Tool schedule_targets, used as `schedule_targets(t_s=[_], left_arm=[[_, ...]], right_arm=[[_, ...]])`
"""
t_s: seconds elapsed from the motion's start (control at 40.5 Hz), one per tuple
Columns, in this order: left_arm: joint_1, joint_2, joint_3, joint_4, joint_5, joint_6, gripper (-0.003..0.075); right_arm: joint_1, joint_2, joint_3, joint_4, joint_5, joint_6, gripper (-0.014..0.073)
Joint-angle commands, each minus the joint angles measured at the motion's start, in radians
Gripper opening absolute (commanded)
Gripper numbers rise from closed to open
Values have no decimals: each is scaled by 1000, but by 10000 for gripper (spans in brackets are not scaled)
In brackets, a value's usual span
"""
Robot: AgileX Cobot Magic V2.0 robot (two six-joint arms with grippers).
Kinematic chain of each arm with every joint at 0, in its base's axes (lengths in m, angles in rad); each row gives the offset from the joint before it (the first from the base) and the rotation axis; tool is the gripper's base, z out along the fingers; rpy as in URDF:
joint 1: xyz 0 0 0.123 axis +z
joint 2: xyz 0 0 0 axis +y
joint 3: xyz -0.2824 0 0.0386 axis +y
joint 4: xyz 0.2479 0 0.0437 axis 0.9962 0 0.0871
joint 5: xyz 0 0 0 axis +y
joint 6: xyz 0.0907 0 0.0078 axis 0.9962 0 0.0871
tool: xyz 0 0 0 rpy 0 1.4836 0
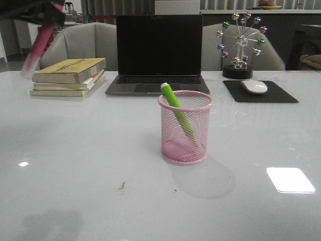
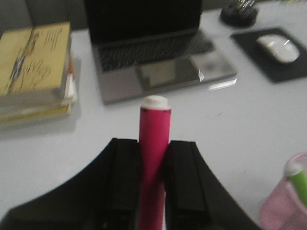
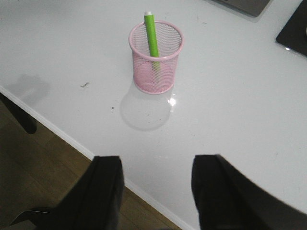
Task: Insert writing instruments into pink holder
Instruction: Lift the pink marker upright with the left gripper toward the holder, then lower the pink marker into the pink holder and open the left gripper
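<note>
The pink mesh holder (image 1: 185, 127) stands upright at the table's middle, with the green marker (image 1: 178, 111) leaning inside it, whitish tip up. The right wrist view shows the same holder (image 3: 156, 57) and green marker (image 3: 152, 36). High at the far left, my left gripper (image 1: 50, 14) is shut on the magenta marker (image 1: 39, 44), which hangs tilted and blurred above the books. In the left wrist view the magenta marker (image 2: 154, 143) sits pinched between the black fingers (image 2: 123, 177), pale end outward. My right gripper (image 3: 156, 165) is open and empty over the table's near edge.
A stack of books (image 1: 70, 76) lies at the back left, beside an open laptop (image 1: 158, 55). A mouse (image 1: 254, 86) rests on a black pad (image 1: 261, 92) at the back right, with a ferris-wheel ornament (image 1: 239, 45) behind it. The table edge (image 3: 57, 129) drops to wooden floor.
</note>
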Motion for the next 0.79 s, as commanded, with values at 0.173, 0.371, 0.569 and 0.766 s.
schedule_targets(t_s=[0.173, 0.371, 0.569, 0.766], left_arm=[[-260, 5, 74, -10, -578, 1, 91], [-388, 155, 61, -10, -852, -1, 91], [-447, 329, -29, -10, -915, -1, 91], [-451, 464, -94, -10, -958, -1, 91]], right_arm=[[-7, 2, -23, -8, -65, -3, 447], [-7, 2, -23, -8, -65, -3, 447], [-7, 2, -23, -8, -65, -3, 447], [-7, 2, -23, -8, -65, -3, 447]])
